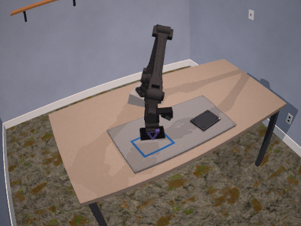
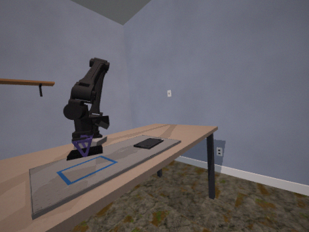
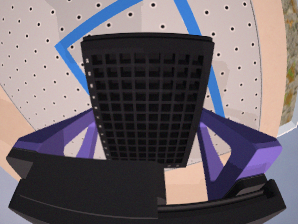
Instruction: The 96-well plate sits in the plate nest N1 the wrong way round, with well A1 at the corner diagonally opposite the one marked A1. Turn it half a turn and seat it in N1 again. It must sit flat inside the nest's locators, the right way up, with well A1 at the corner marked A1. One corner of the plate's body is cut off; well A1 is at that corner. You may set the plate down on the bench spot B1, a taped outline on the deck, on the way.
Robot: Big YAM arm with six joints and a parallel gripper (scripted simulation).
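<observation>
The black 96-well plate (image 3: 148, 96) is held between my purple fingers. In the top view the plate (image 1: 152, 133) hangs just above the grey deck, at the far edge of the blue taped outline B1 (image 1: 152, 146). My gripper (image 1: 153, 135) is shut on the plate across its width and points straight down. In the exterior view the plate (image 2: 84, 153) and gripper (image 2: 83, 147) sit behind the outline B1 (image 2: 87, 169). The black nest N1 (image 1: 205, 120) lies to the right with nothing in it, and also shows in the exterior view (image 2: 148, 143). I cannot make out the plate's cut corner.
The grey perforated deck (image 1: 172, 132) lies on a wooden table. The arm's base stands behind the deck. A wooden wall shelf (image 1: 41, 6) hangs far behind the table.
</observation>
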